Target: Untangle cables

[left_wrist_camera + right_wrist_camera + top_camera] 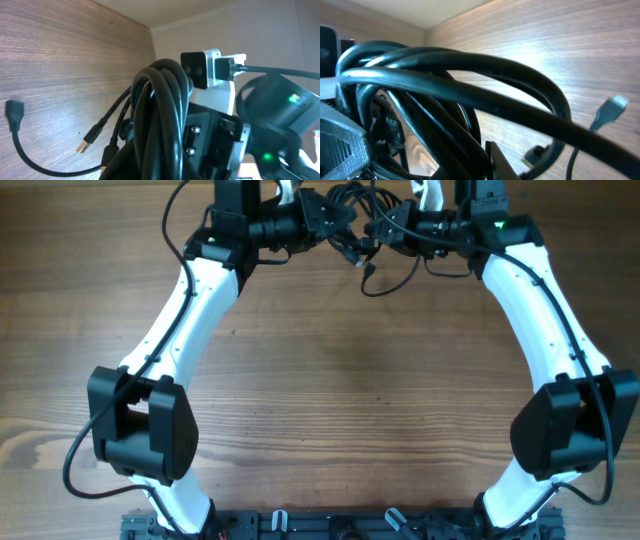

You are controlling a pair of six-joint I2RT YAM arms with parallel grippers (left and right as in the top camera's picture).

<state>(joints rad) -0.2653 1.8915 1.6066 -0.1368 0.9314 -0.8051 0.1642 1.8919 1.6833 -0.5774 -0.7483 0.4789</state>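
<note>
glossy plastic cables, table — matt wood

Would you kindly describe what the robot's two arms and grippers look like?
Both the left arm and right arm have white, rounded links joined by bulky black joint housings. A thin black wire runs along each, looping free near the elbow. The left gripper and right gripper are black and angular. A small green light glows on the right wrist.

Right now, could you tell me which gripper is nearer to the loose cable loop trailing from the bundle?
Right. The right gripper is just beyond the loop; the left gripper lies farther off, across the bundle.
</note>
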